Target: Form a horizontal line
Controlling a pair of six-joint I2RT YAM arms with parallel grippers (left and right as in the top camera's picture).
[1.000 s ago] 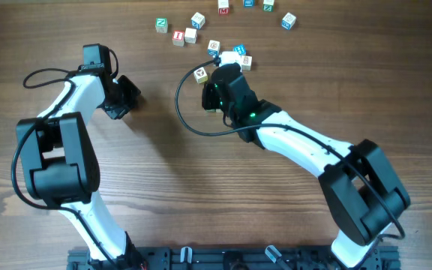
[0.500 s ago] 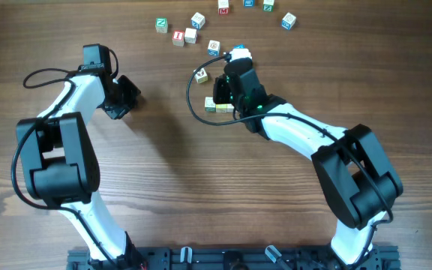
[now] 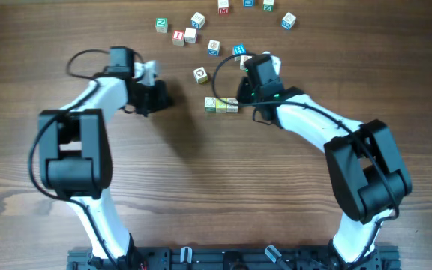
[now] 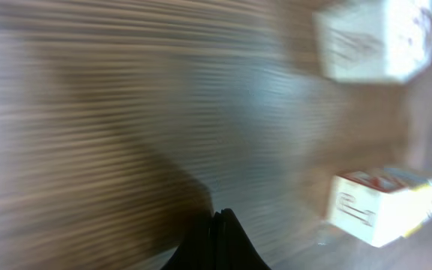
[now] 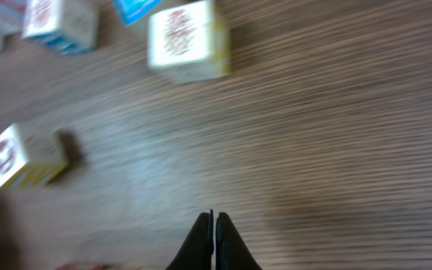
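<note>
Near centre, row (image 3: 222, 106) sits edge to edge; my right pincer (image 5: 214, 219) and left pincer (image 4: 217, 215) pinched shut, empty, off it, likely to press it from both ends.

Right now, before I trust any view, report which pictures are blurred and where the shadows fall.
Overhead: sharp and evenly lit, with soft shadows on the table; the three-cube line reads clearly. Left wrist: heavy streaked blur, a smeared cube, and a broad shadow around the shut left tool. Right wrist: milder streaking; the shut right tool looks fairly crisp.
</note>
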